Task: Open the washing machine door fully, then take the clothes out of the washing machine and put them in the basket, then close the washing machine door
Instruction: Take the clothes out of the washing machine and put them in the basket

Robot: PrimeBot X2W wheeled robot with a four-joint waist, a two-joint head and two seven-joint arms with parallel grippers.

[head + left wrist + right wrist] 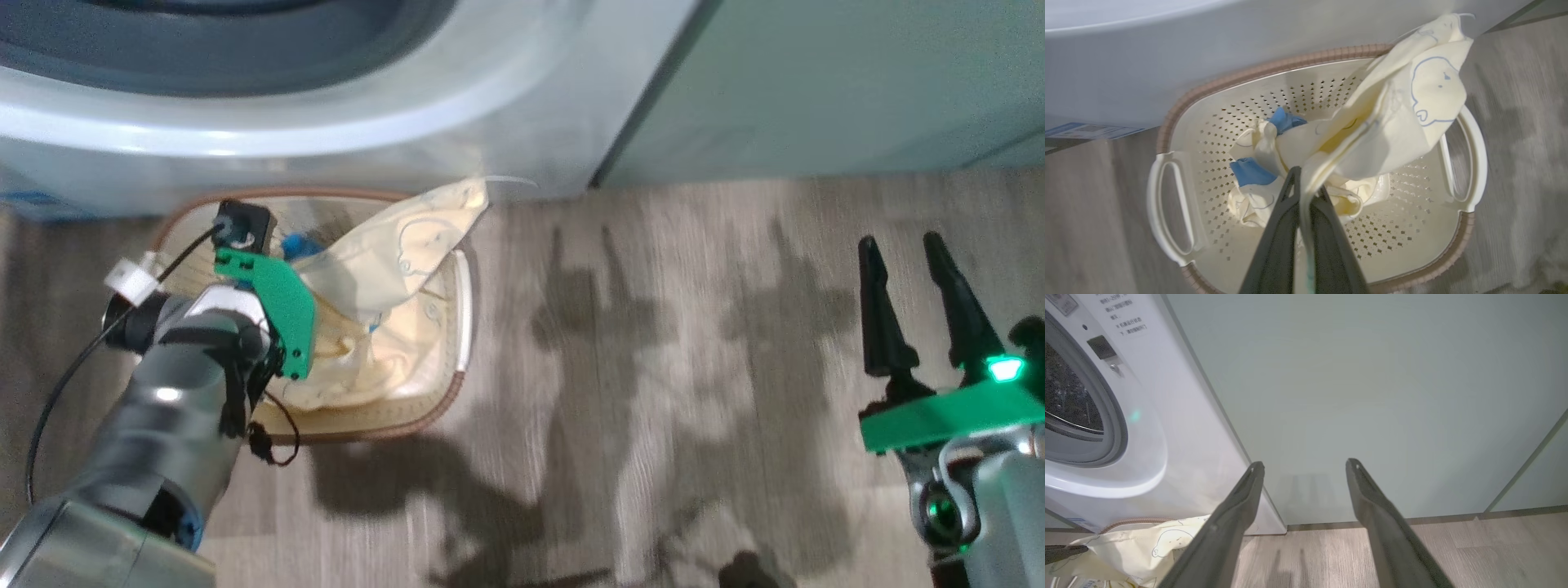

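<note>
My left gripper [1308, 181] was pinched tight on a strip of the clothes [1396, 122], with the fabric running down between the two fingers. It hung over the middle of the basket [1274, 67], which sat on the wood floor [653, 367] right up against the front of the washing machine [1167, 61].

The piece I had was stretched out long. In the left wrist view its long axis ran diagonally from my fingertips up and to the right. The far end poked out past the brown rim near one white handle, toward the machine's lower corner. The rest sat bunched on the basket floor, blue patches showing.

My right gripper [1305, 463] was off to the side, fingers spread wide and empty, pointing at the sage-green cabinet panel [1372, 396].
</note>
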